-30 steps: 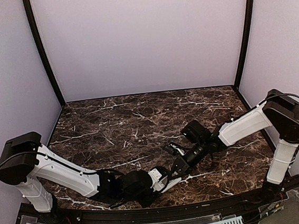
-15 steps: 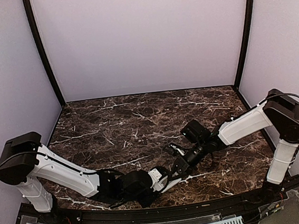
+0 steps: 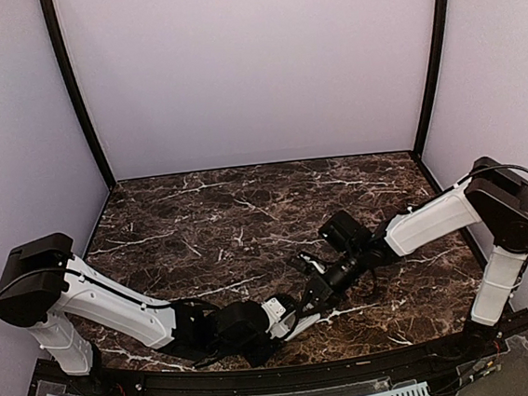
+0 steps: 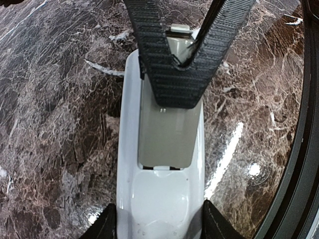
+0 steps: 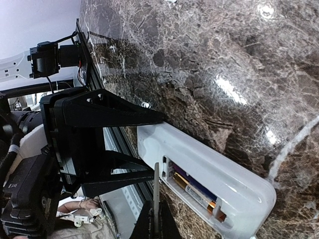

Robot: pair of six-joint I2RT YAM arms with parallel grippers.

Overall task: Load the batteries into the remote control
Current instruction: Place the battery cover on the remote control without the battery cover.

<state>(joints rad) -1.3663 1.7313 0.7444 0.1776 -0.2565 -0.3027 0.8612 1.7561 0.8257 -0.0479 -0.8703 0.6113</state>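
Nothing has moved this last second: left gripper [image 4: 159,221] clamps the remote control [image 5: 224,174] at the desk's [image 4: 60,124] near edge, batteries [image 5: 197,191] seated inside; right gripper [image 5: 156,224] pinches the thin cover [image 4: 164,134] above them. Closing remains.

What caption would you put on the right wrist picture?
Left gripper holds the white remote control, batteries showing in its open back.

Slim plastic remote control [image 4: 162,199]: plain white, with a grey-beige cover. Cylindrical batteries [image 5: 195,189]: purple-blue and gold, orange tip. Marble table [image 3: 228,211]: dark brown, white veining. Ribbed right gripper [image 4: 175,95]: black.
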